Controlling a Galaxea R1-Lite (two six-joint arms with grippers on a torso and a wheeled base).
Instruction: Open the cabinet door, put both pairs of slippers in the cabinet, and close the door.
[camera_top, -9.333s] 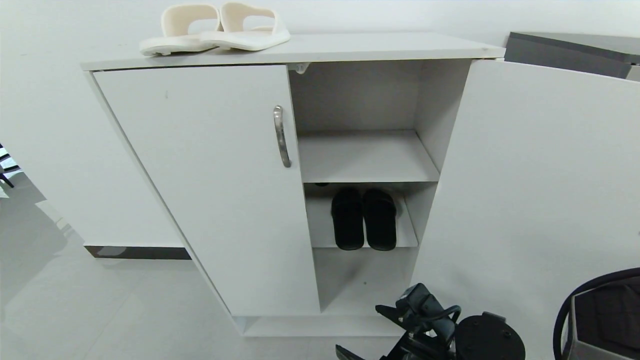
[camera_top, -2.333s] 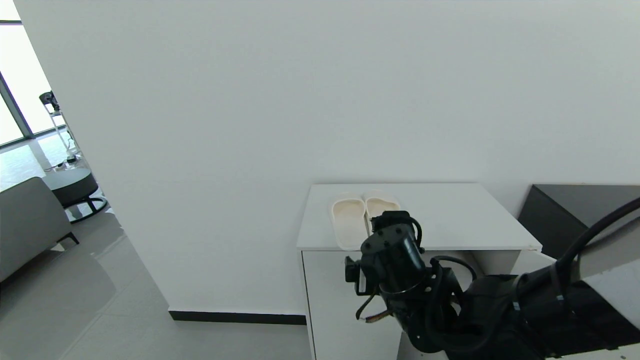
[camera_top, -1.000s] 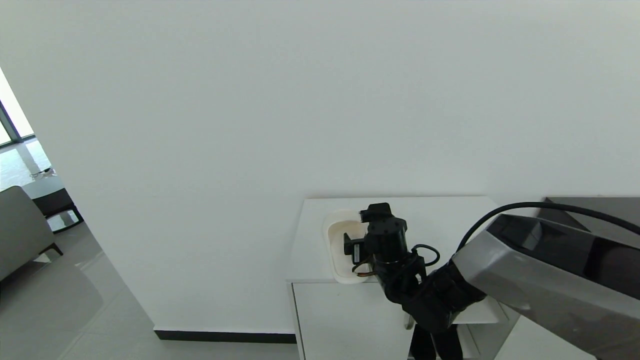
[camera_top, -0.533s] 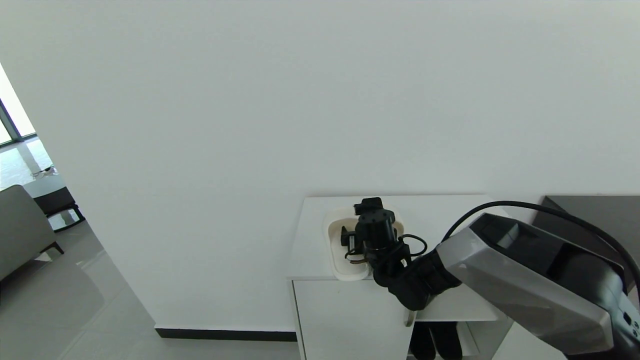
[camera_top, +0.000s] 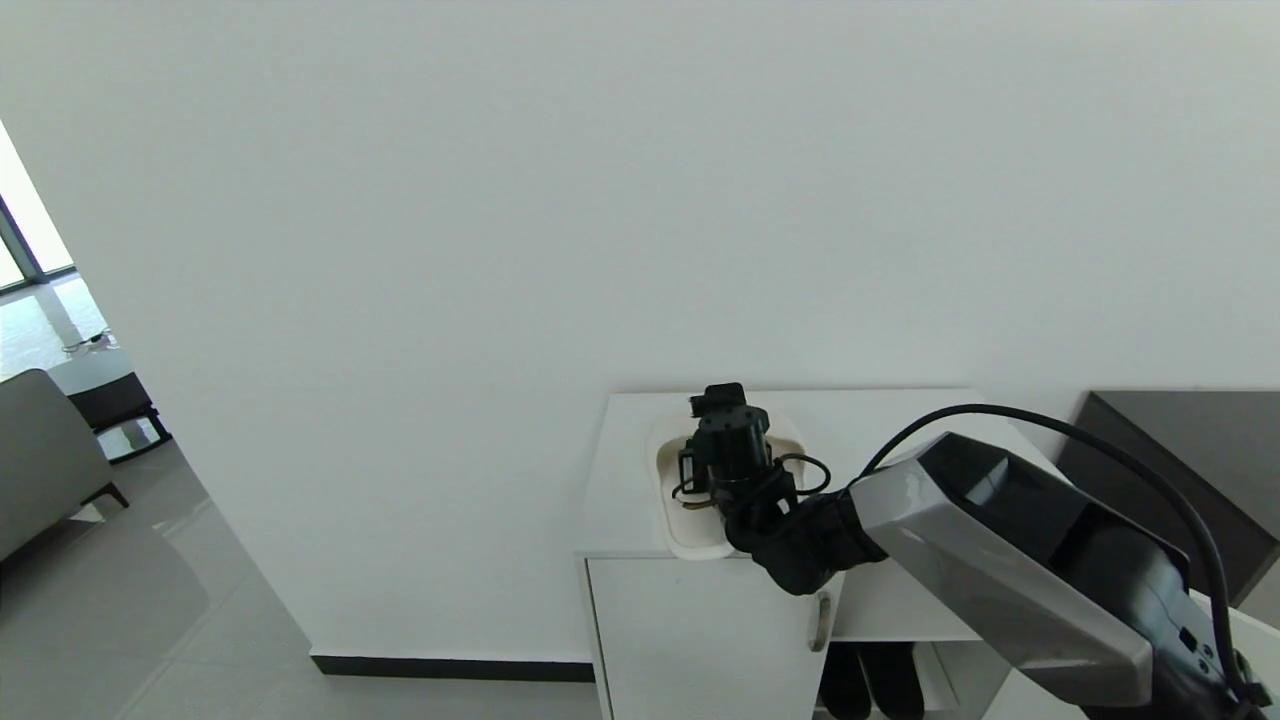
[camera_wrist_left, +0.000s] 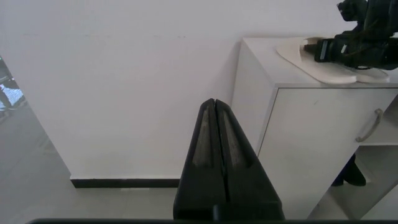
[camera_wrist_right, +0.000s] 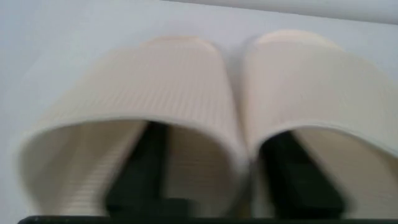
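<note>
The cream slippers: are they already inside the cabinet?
No, the cream slippers lie side by side on top of the cabinet, not on a shelf inside it.

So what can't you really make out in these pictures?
Head view: the cream slippers are mostly covered by the right hand.
Head view: the black slippers are cut off by the bottom edge, and the right arm covers much of the cabinet.
Right wrist view: the hand's fingers are dark blurs inside the slippers.
</note>
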